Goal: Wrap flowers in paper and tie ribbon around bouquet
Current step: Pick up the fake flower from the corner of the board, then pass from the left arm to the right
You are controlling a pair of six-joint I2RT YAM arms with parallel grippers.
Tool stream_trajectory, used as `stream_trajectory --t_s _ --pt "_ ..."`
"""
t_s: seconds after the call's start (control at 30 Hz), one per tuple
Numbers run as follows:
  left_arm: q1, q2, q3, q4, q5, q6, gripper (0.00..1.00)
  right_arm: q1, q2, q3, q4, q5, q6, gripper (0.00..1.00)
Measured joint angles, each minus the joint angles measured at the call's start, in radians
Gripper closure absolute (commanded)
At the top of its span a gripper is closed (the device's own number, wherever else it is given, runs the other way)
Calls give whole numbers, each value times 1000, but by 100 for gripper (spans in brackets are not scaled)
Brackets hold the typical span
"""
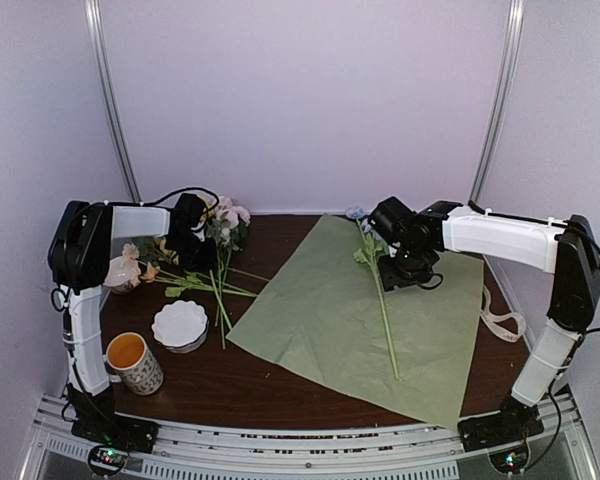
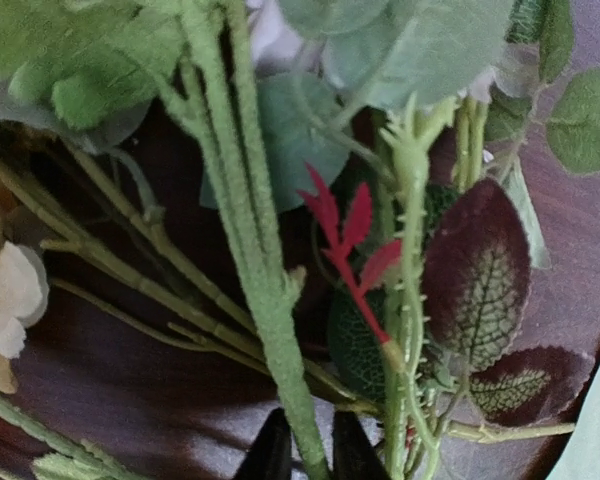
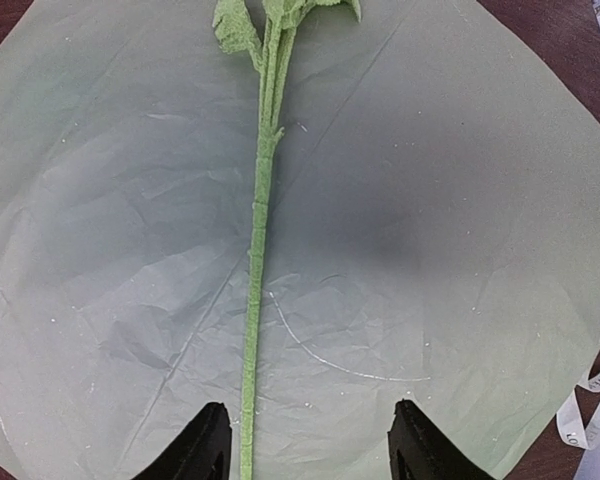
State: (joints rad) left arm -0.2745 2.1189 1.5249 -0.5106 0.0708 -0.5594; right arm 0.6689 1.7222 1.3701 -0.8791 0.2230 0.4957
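left gripper [image 2: 310, 440] pinches a fuzzy stem of the flowers [image 2: 265, 300]; right gripper [image 3: 310, 430] spread above crinkled sage paper [image 3: 430, 250].

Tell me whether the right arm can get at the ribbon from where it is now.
Probably yes. The ribbon lies uncovered on the table just off the paper's right edge, and the right gripper hangs open close by, holding nothing.

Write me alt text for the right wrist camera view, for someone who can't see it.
A single green flower stem lies lengthwise on creased sage-green paper, its lower end between the two dark fingers of the open right gripper, which holds nothing. A bit of cream ribbon shows at the lower right edge, beside the dark table.
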Motion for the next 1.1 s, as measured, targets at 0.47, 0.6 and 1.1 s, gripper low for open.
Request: stream_trajectory --t_s 0.47,0.6,1.1 --pt "0 -185 -104 69 -19 -62 100 9 -4 19 -23 3 -8 44" --pt "1 -360 -180 152 -58 -84 100 21 -36 20 -27 -4 -31 44" --pt "-353 -869 -392 786 234 -8 100 288 -233 144 494 -492 -178 17"
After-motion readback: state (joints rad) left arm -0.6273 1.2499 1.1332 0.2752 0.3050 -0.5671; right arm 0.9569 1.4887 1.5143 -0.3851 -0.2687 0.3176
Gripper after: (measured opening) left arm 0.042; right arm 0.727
